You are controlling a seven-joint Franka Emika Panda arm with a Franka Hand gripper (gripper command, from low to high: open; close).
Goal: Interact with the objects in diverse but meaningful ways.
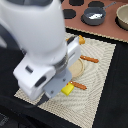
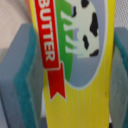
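Observation:
My gripper (image 1: 65, 89) is shut on the yellow packet (image 1: 68, 89), a butter pack with a cow picture and a red "BUTTER" ribbon. It fills the wrist view (image 2: 75, 60), held between the two grey-teal pads (image 2: 22, 75). In the exterior view the packet hangs just above the woven placemat (image 1: 102, 65). The beige plate (image 1: 79, 69) lies on the mat, partly hidden by the arm. Orange-handled cutlery (image 1: 90, 59) lies beside the plate, and another piece (image 1: 79, 86) lies near the packet. A grey saucepan (image 1: 94, 15) sits on the toy stove at the back.
A brown toy stove top (image 1: 82, 22) with black burners runs along the back. A beige bowl-like pot (image 1: 123, 17) stands at the exterior view's far right. A yellow-orange item (image 1: 81, 40) peeks out by the arm. The arm hides much of the exterior view's left.

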